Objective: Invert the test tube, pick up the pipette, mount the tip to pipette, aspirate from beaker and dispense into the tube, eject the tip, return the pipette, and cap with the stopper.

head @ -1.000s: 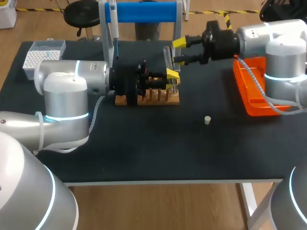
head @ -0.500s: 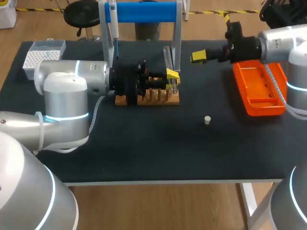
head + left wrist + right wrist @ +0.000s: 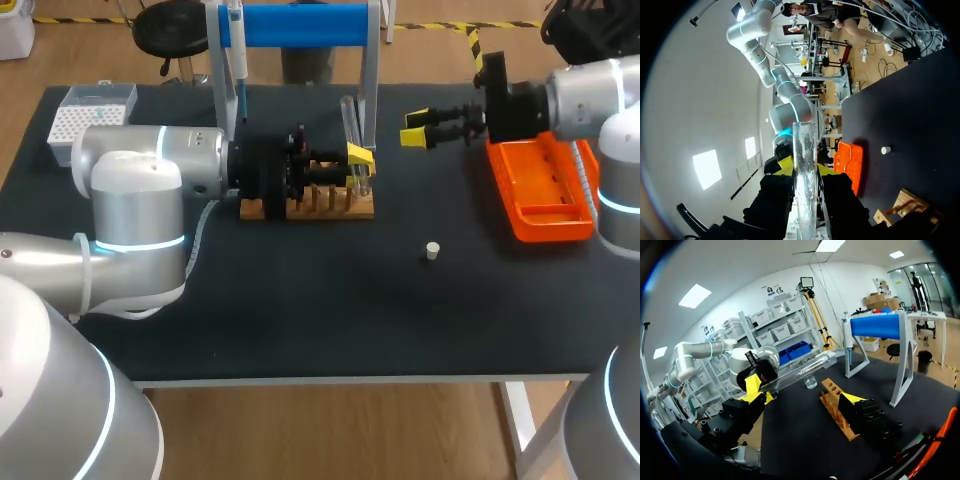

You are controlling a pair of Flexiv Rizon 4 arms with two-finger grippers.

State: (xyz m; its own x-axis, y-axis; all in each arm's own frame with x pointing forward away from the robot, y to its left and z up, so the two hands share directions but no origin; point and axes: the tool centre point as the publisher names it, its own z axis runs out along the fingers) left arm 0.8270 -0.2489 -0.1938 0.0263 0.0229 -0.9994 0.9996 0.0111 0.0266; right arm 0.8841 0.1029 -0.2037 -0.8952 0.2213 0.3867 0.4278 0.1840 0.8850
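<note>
Two pincers, two states: the left pincer (image 3: 360,168) is pinching the test tube (image 3: 349,120) from both sides, the glass lying nearly level over the wooden rack (image 3: 320,208). The right pincer (image 3: 414,128) hangs spread and empty beside the orange tray (image 3: 540,215). Turning the tube over looks like the step in hand. To do it well, grip firmly, roll the wrist slowly clear of the rack's pegs and the blue stand (image 3: 300,25), then lower the tube straight into a hole. The stopper (image 3: 432,251) lies apart on the tabletop (image 3: 300,300), and the pipette (image 3: 237,60) hangs on the stand.
</note>
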